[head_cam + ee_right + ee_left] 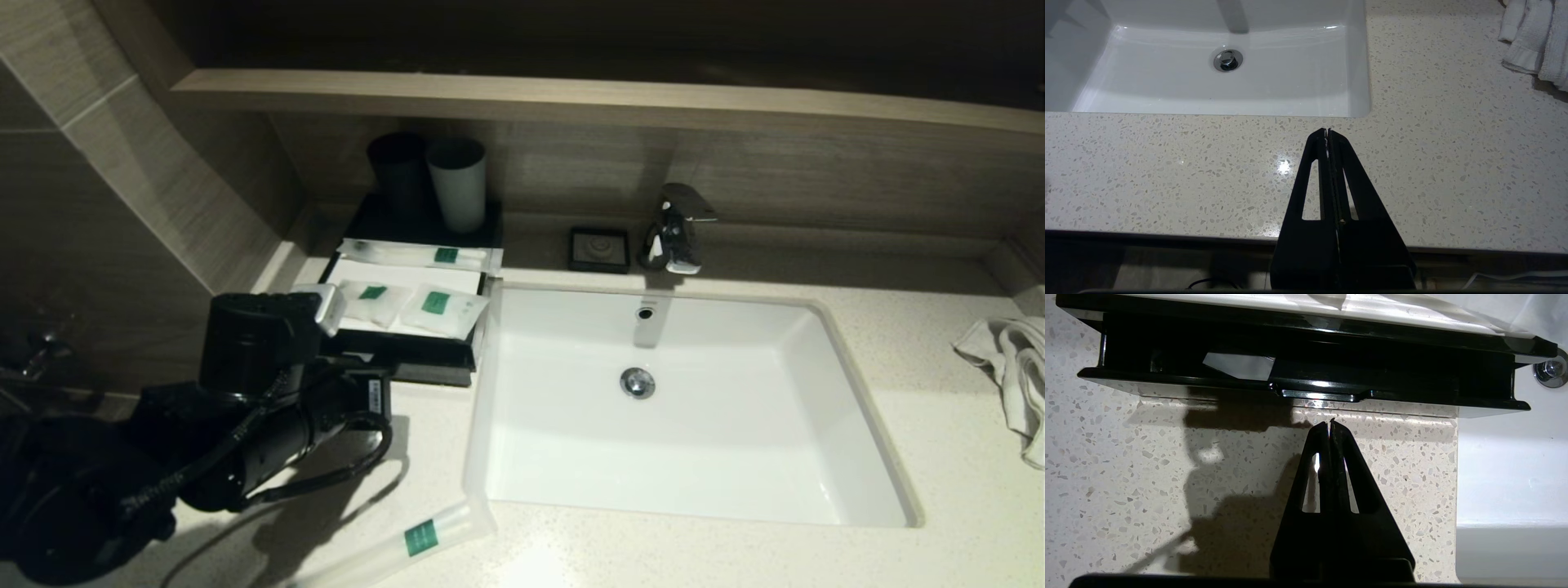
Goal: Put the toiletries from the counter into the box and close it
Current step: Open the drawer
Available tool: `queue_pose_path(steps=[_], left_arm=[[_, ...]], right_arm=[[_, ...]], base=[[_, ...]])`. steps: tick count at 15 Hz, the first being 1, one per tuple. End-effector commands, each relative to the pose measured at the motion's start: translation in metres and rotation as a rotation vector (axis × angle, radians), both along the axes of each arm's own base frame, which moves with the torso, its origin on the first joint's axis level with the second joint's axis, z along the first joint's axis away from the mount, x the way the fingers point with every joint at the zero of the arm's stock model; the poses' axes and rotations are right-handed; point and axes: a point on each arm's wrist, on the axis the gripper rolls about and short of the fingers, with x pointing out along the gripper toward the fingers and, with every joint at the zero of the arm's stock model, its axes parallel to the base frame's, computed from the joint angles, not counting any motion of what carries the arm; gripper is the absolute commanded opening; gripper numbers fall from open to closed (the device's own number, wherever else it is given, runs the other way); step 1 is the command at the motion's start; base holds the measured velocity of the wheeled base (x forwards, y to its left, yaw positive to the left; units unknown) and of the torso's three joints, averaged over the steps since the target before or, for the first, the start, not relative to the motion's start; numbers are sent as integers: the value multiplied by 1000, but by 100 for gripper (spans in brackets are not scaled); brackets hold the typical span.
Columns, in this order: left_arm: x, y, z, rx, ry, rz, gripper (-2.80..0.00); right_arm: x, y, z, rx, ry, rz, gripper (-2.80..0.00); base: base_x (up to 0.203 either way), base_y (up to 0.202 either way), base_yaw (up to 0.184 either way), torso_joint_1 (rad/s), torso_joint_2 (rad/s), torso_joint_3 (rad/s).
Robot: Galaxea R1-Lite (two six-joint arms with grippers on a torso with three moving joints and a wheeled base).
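Left gripper (1329, 424): we see its fingers pressed together with nothing between them, low over the counter (735, 555) just in front of the box drawer.
Right gripper (1327, 131): fingers also together and empty; we find it parked over the near counter edge, right of the sink (686, 408), out of the head view.
Box (408, 343): at the far left of the counter, left of the sink; its drawer (1306, 371) stands pulled out toward us, with what looks like a pale packet corner inside.
Packets on the box: one long packet (424, 255) lies across the far part of the white top, two pouches (408, 306) side by side nearer us. They rest on top, not in the drawer.
Stray packet (408, 543): the second long one lies on the near counter, left of the sink corner, well apart from the box.
Handling: we judge all four light, soft and slippery in their plastic film; they will crumple and slide, not break.
Hold: we would pinch a long packet mid-length near its green label, and a pouch by a seam edge, pressing down first because they lie flat.
Drawer: stiff and glossy; we judge a push on its front centre will close it.
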Motion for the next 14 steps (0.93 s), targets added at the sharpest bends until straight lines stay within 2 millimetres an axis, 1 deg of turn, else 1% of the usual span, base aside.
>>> queue_pose_path(steps=[1,9,14], left_arm=[[2,0,-1,0,-1,5,-280],[10,-3,-3,-8,-18,8,-280],[14,-1,-5,-6,-16,22,-280]], right_arm=[[0,0,0,0,0,0,-280],[0,0,0,0,0,0,-280],[0,0,0,0,2,0,-280]], base=[[0,0,0,0,0,0],[0,0,0,0,0,0],[0,0,0,0,0,0]])
